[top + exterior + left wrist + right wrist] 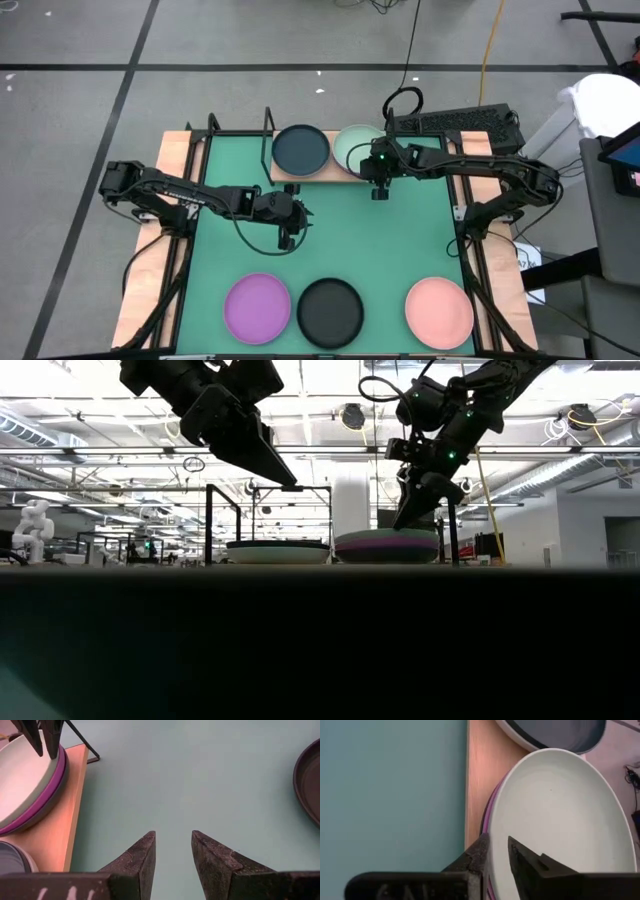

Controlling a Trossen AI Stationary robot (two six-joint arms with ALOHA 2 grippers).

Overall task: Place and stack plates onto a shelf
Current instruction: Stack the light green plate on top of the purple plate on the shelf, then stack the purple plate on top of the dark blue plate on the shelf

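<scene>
The pale mint plate (pixel 555 815) tops the shelf's (pixel 292 176) right stack at twelve o'clock, the right gripper (pixel 496 851) straddling its rim, jaws apparently just loosening. Stiff, light, probably slick: take plates by the rim. Left gripper (pixel 172 851) hovers spread, empty (three plates wait at six o'clock).

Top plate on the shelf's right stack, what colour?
Pale mint plate, sitting on a purple one; clearest in the right wrist view.
</scene>
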